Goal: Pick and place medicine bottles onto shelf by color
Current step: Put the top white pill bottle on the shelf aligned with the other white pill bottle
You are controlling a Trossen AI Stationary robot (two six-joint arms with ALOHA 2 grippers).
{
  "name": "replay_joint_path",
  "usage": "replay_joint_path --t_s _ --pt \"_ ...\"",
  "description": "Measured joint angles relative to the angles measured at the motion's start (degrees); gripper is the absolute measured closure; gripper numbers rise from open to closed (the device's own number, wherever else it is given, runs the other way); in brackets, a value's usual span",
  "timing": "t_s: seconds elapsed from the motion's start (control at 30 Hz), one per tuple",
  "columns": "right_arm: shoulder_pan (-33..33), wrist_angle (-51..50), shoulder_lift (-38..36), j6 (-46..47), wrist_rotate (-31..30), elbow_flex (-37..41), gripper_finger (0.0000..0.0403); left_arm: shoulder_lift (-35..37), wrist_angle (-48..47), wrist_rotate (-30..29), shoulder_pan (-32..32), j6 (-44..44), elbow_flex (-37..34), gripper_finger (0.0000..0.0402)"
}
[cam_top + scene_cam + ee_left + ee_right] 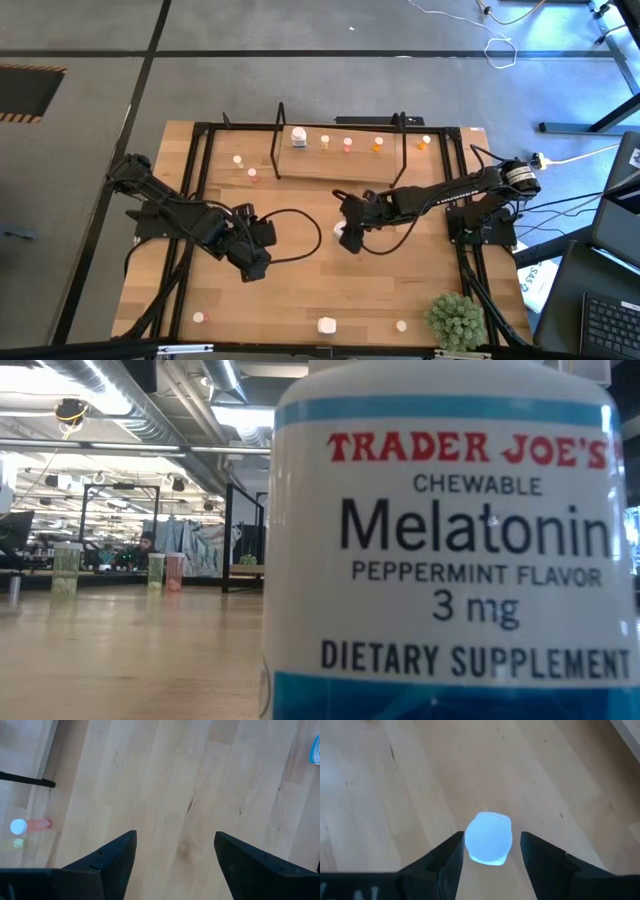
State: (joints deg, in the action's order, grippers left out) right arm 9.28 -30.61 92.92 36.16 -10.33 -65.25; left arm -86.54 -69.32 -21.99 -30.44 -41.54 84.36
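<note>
A huge white melatonin bottle [450, 550] is parked right in front of the lens and eats up the whole right half. Label reads Trader Joe's in red, then Chewable Melatonin, Peppermint Flavor, 3 mg, Dietary Supplement, with a blue band near the top and another along the bottom. Off to its left the wooden tabletop [130, 655] stretches away. Way back, a few blurry bottles [65, 570] stand on it, greenish and one reddish. Behind that there's a black frame post [228, 535] and ceiling lights [225, 380].
</note>
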Motion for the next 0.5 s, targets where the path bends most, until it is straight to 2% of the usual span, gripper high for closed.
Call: replay_joint_path --t_s 0.17,0.5 --pt "0.01 -0.01 0.0 3.88 -0.19 0.0 0.0205 0.0 0.0 -0.01 0.0 0.0 0.0 0.0139" --pt "0.0 -0.43 0.49 1.1 -0.46 0.0 0.0205 -0.01 0.0 -0.01 0.0 -0.01 0.0 0.0139"
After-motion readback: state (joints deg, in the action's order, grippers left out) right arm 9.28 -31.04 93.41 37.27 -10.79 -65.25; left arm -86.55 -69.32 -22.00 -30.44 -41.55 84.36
